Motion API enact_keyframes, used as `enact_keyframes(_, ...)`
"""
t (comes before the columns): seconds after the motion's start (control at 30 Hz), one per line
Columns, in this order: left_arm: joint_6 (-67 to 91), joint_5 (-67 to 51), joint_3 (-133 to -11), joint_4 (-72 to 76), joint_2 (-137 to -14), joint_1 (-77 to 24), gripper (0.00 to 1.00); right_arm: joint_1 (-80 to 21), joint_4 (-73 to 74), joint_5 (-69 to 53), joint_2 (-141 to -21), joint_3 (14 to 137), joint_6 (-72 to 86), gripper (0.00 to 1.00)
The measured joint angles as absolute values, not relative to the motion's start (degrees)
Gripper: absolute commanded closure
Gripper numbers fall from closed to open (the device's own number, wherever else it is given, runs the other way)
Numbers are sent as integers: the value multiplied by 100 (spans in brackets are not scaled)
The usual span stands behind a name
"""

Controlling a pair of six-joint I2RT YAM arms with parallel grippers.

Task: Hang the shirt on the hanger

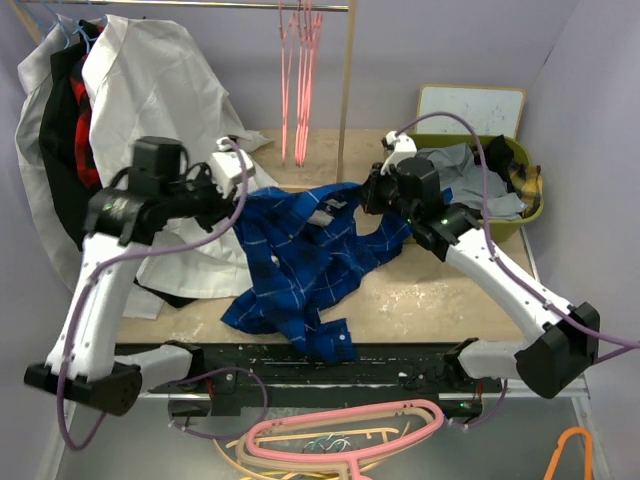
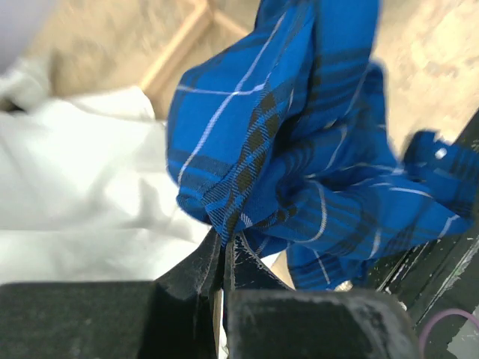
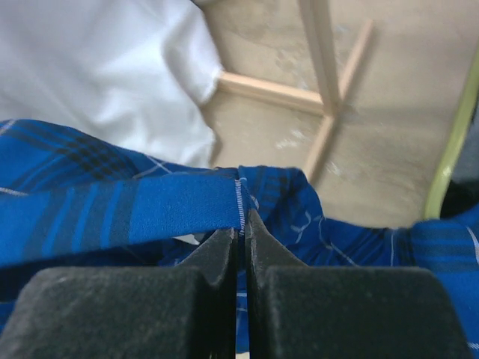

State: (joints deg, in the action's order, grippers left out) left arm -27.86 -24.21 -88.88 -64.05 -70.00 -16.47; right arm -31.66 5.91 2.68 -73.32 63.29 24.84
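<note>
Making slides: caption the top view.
Left gripper and right gripper shut on the shirt, its upper edge raised between them, the rest on the table.

Pale lilac walls close in a tan worktop. A wooden garment rack stands at its far edge, a white board leaning at the far right corner.
</note>
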Motion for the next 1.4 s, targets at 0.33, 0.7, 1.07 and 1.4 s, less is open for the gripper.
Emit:
enact_keyframes(0.33, -3094, -2626, -12075, -7397, -7030, -1452, 100, -3854, 2025, 220, -7550, 9690, 2521, 100)
enact_keyframes(0.7, -3100, -1859, -8866, -5961, -6342, -1400, 100, -4414, 2075, 325, -7299, 7767, 3382, 100)
enact_keyframes(1.07, -2790, -1487, -7015, -4475, -8093, -895, 100, -4320, 873, -460, -8989, 5953, 4007, 100)
enact_keyframes(1.4, -2316, -1260, -8195, -4442, -9126, -862, 0, -3369, 207, -749, -9164, 6598, 3868, 32)
